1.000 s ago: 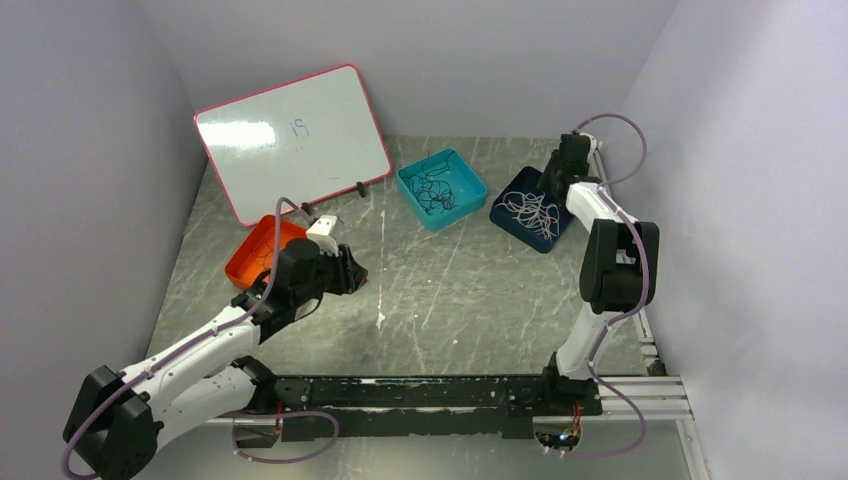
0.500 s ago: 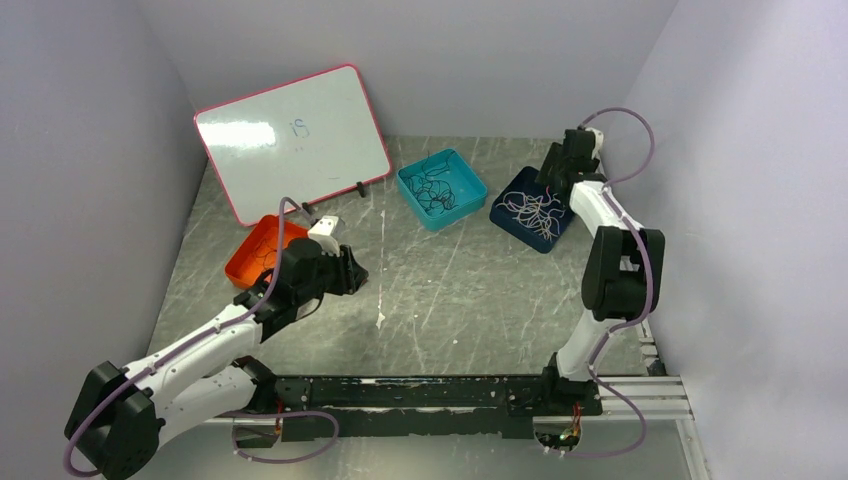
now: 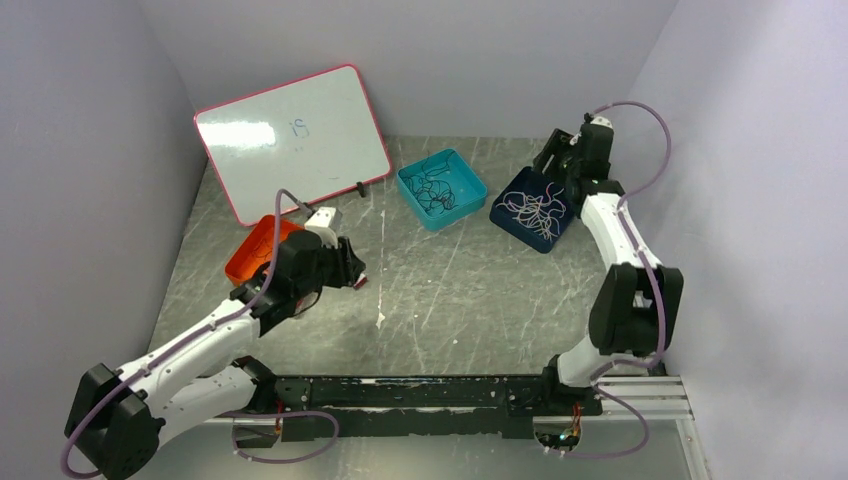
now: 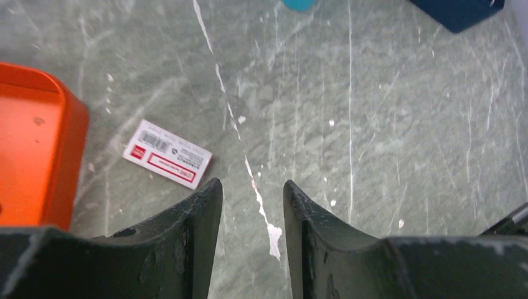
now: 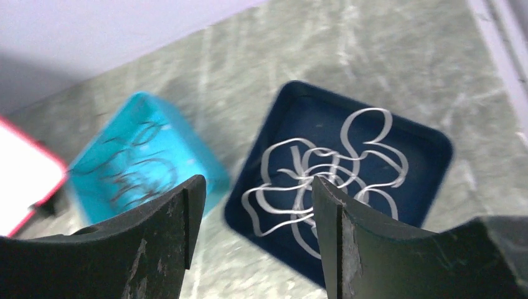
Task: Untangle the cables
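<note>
White cables point(image 3: 532, 212) lie tangled in a dark blue tray point(image 3: 503, 208) at the back right. They also fill the right wrist view point(image 5: 324, 169). Black cables point(image 3: 432, 190) are coiled in a teal tray point(image 3: 470, 170) at the back middle and look blurred in the right wrist view point(image 5: 134, 171). My right gripper point(image 3: 556, 160) point(image 5: 255, 184) hangs open over the blue tray's far edge, with nothing between its fingers. My left gripper point(image 3: 356, 276) point(image 4: 252, 187) is open and empty above bare table, right of an orange tray point(image 3: 248, 262) point(image 4: 37, 149). The left arm hides part of that tray.
A red-framed whiteboard point(image 3: 290, 135) leans against the back left wall. A small white and red card point(image 4: 167, 153) lies on the table just right of the orange tray. A metal rail point(image 3: 650, 385) runs along the near edge by the arm bases.
My right gripper has opened wider and drawn back towards the far right, off the white cables. The left arm has shifted slightly, its jaws nearly unchanged.
</note>
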Controlling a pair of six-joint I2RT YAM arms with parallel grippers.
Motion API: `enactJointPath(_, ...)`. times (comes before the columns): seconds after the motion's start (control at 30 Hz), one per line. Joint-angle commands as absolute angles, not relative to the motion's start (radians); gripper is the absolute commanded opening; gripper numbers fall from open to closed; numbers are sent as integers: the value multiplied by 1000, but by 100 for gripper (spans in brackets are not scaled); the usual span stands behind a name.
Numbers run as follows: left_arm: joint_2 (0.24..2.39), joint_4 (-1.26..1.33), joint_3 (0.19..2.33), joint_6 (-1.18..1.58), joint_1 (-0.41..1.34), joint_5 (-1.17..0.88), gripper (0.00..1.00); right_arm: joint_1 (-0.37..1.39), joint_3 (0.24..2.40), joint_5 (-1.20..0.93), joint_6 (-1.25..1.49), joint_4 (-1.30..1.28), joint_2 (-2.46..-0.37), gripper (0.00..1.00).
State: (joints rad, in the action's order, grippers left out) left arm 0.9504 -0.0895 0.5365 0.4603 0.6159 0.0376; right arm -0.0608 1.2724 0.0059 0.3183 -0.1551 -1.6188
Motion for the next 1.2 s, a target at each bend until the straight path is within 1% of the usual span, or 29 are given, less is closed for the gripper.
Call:
enactJointPath(0.0,929,-201,661,444,610,179,47,-54,1241,-276,418,-111,-1466,69)
enactJointPath(0.03,920,-219,679,443,611,209,48,-46,1237,-299,419,-126,-1441,72)
enactJointPath(0.2,877,-269,752,433,610,294,58,-13,1149,-334,430,-182,-1284,81)
enactJointPath(0.27,869,-290,775,431,610,310,63,10,1106,-334,423,-199,-1221,89)
enactJointPath(0.3,864,-300,784,430,610,316,73,40,1090,-327,413,-212,-1192,97)
enactJointPath(0.33,859,-309,792,427,610,317,77,72,1078,-311,401,-227,-1169,99)
enactJointPath(0.43,839,-331,800,432,610,322,86,202,1042,-208,366,-253,-1099,100)
enactJointPath(0.47,829,-329,795,430,609,318,91,245,1028,-162,362,-256,-1083,100)
enactJointPath(0.53,808,-312,779,414,611,295,98,326,972,-96,358,-250,-1055,100)
enactJointPath(0.57,795,-293,767,399,609,274,100,370,945,-65,354,-234,-1039,100)
enactJointPath(0.73,752,-288,728,427,610,293,100,554,775,36,322,-99,-985,100)
enactJointPath(0.8,740,-296,715,447,610,327,100,599,723,57,324,-49,-994,100)
enactJointPath(0.97,701,-299,689,467,609,366,100,673,725,111,353,-34,-1106,100)
enactJointPath(1.17,663,-321,668,473,610,413,100,720,691,186,350,32,-1124,100)
